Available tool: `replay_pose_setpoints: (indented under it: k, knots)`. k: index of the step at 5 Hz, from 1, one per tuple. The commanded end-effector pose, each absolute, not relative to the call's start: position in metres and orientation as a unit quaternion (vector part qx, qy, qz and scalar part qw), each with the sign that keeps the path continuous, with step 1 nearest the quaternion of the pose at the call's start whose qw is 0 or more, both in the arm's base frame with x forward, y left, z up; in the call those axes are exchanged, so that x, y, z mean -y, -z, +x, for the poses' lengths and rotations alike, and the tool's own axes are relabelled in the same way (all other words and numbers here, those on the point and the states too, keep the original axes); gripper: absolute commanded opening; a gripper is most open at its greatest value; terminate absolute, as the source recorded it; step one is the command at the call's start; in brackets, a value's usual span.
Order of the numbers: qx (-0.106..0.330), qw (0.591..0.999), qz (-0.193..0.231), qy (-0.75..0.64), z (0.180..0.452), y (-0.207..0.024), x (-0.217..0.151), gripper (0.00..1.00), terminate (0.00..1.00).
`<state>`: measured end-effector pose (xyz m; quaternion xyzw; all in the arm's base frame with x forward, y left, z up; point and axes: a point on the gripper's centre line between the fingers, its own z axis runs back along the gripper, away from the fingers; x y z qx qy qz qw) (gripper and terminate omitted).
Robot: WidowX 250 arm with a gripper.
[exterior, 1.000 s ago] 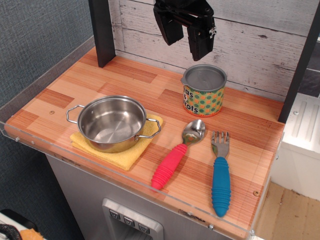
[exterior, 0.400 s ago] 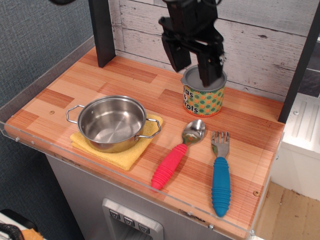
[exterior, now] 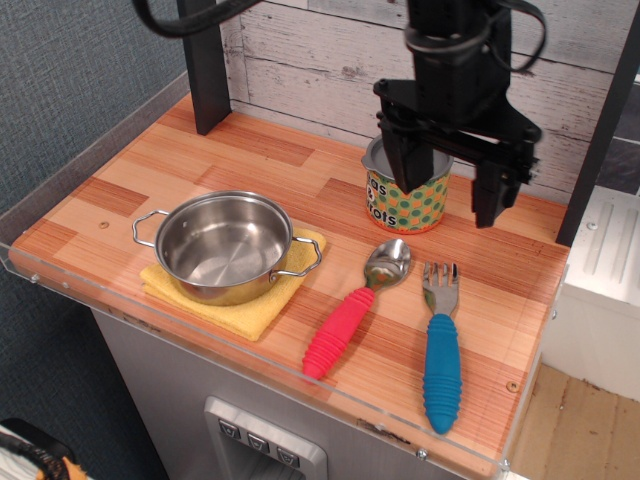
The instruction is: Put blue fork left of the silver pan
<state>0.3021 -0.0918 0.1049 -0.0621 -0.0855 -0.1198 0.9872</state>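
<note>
Two spread fingers on the end effector, holding nothing; blue fork lies below it, silver pan far left.

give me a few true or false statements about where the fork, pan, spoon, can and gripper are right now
1. The blue fork lies right of the red spoon. True.
2. The silver pan sits on a yellow cloth. True.
3. The gripper is shut on the fork. False: it is open, up by the patterned can, holding nothing.
4. The fork is inside the pan. False: the pan is empty; the fork lies on the wooden counter.
5. The can stands left of the pan. False: it stands to the pan's right, nearer the back wall.
</note>
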Motion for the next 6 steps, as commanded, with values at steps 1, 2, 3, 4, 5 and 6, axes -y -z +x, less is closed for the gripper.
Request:
replay_pose_setpoints:
  k: [1,2,3,4,5,6]
  knots:
    - [0.058,0.995,-0.083,-0.016,0.288,-0.083,0.104,1.00,0.00]
    - [0.035,0.996,-0.059,-0.058,0.280,-0.067,0.106,1.00,0.00]
    - [0.026,0.995,-0.062,-0.077,0.277,-0.054,0.104,1.00,0.00]
    - [0.023,0.993,-0.068,-0.094,0.276,-0.046,0.104,1.00,0.00]
    - [0.013,0.993,-0.062,-0.102,0.278,-0.037,0.102,1.00,0.00]
    - [0.013,0.993,-0.057,-0.107,0.280,-0.028,0.099,1.00,0.00]
